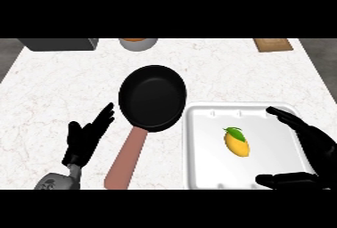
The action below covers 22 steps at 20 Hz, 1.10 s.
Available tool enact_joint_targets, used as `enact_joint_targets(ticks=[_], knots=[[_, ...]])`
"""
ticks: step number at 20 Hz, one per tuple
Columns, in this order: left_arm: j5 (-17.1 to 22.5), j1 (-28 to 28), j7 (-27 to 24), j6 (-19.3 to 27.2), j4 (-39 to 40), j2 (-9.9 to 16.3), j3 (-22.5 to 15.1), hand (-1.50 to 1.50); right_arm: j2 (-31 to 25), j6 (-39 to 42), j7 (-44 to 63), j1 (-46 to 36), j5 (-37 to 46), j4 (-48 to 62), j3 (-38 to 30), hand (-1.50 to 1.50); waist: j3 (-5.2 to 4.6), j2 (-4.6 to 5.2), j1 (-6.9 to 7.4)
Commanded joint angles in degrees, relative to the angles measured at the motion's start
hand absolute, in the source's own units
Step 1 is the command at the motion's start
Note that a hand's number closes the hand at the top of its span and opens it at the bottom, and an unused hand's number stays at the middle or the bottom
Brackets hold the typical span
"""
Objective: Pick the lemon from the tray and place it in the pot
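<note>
Our right robot hand hangs open over the right edge of the white tray, fingers spread toward ten o'clock and thumb low at six, holding nothing, so we should bring it in toward nine o'clock and close fingers and thumb across the short width of the lemon, which lies mid-tray with its green leaf at twelve. Once it is lifted clear of the tray rim, we carry it toward ten o'clock to the black frying pan on the desk, whose handle points to six. Our left robot hand rests open at the pan's eight o'clock.
</note>
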Motion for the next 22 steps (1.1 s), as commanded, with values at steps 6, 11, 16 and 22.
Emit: enact_joint_targets(ticks=[6,11,16,22], knots=[[-1.6,0.8,-1.0,-0.5,-1.2,-1.6,-1.3,0.00,-9.4,5.5,31.0,-1.4,-3.6,-12.9,-0.3,-1.50,-0.10,-0.01,0.96],[-0.9,-2.4,-2.5,-3.8,4.5,-1.4,1.1,0.00,-7.3,9.7,38.1,-9.6,-7.1,-3.2,0.1,-1.50,-0.03,0.28,1.27],[-1.1,-0.2,-2.6,-4.1,2.9,-1.0,1.0,0.00,-7.2,15.1,41.1,-14.0,-0.2,3.8,9.6,-1.50,-0.01,0.45,2.26],[-2.5,-1.6,-4.5,-5.6,5.9,-1.1,3.9,0.00,-3.4,19.1,34.8,-15.6,8.2,13.5,10.0,-1.50,0.00,0.25,1.25]])
